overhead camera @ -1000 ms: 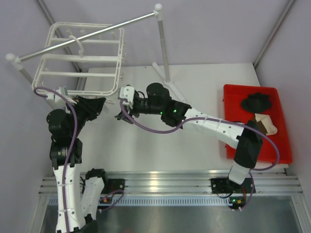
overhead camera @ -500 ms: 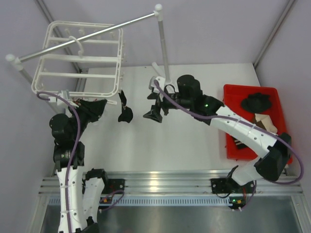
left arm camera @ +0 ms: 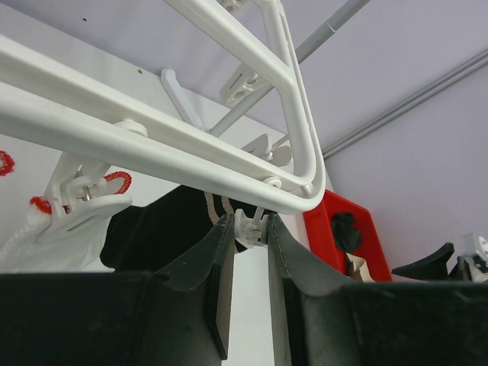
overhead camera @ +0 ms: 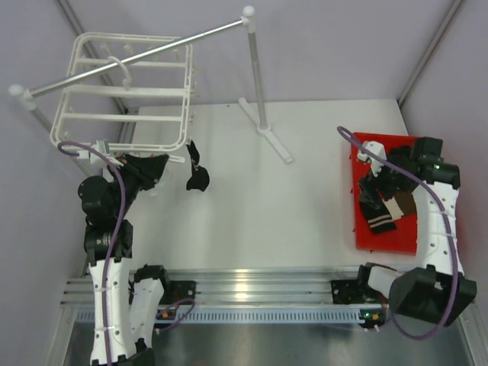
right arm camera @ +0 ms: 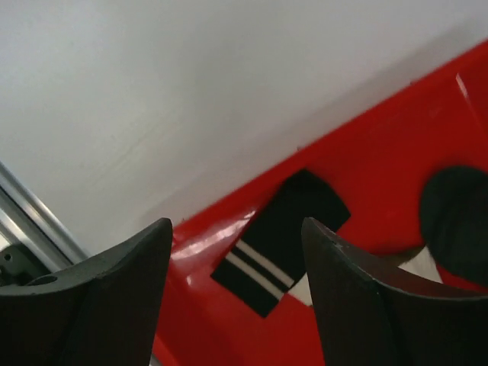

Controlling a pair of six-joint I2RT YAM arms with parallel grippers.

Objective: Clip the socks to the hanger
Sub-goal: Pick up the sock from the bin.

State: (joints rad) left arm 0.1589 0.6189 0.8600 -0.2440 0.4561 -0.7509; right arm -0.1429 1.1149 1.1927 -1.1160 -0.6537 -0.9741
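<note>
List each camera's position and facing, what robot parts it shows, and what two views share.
Top external: above and behind the bases, looking down on the table, hanger, left arm and right arm.
Left wrist: beneath the hanger, facing up; left gripper's jaws pinch a clip.
Right wrist: over the red tray, facing down at a striped sock; right gripper's jaws spread.
Shared: all three show the tray; top and left wrist show the hung sock.

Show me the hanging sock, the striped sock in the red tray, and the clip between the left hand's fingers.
Hanging sock [overhead camera: 197, 179]: top view, lower bulge.
Striped sock [right arm camera: 279, 239]: right wrist view, black part beside stripes.
Clip [left arm camera: 250, 227]: left wrist view, white body.
</note>
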